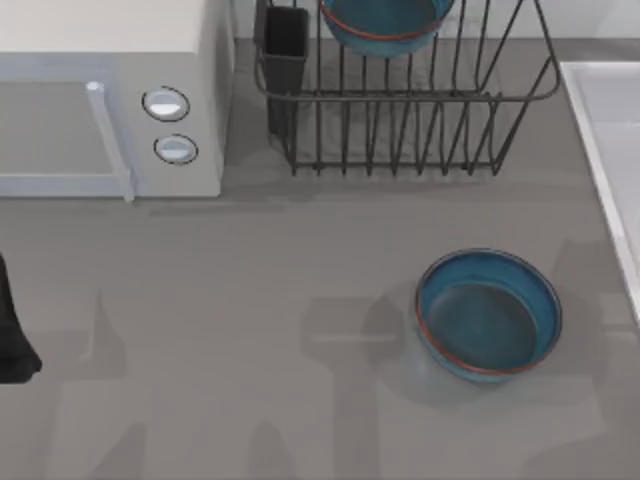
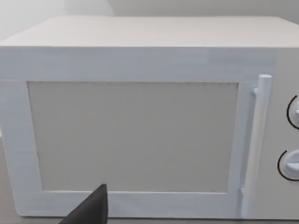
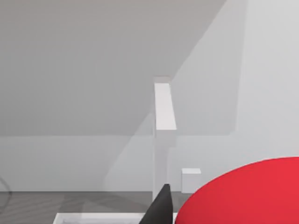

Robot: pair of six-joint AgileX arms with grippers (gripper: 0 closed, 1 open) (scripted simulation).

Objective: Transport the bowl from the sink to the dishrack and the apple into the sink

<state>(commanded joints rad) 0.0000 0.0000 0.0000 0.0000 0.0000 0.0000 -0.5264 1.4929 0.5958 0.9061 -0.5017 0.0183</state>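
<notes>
the grey table point(image 1: 250, 330) takes up most of the top view. on its left sits the white box microwave with two round knobs point(image 1: 110, 100), and my left wrist camera looks straight at its door point(image 2: 133, 135). my left arm point(image 1: 12, 335) is parked at the table's left edge; a dark fingertip point(image 2: 91, 210) shows in its wrist view, but i cannot tell whether that pincer is apart or together.

at the back stands the dark wire dishrack of thin upright bars point(image 1: 400, 130), with a black rectangular cutlery cup point(image 1: 285, 45) at its left corner. a round deep blue glazed bowl with a reddish-brown rim point(image 1: 385, 25) already rests inside the rack, partly cut off by the top edge. a second, identical blue bowl point(image 1: 488, 315) stands upright on the table, well in front of the rack and near the pale white-grey rectangular sink point(image 1: 605, 150) at the table's right edge.

in my right wrist view the small bright red apple point(image 3: 243, 193) looms very close, touching one dark finger point(image 3: 161, 207), with the sink's light rim point(image 3: 100, 217) and a white tap point(image 3: 163, 126) beyond. i judge my right pincer clamped on the apple, above or just short of the basin.

so the bowl step looks done; lowering the apple into the sink and letting go remains.
</notes>
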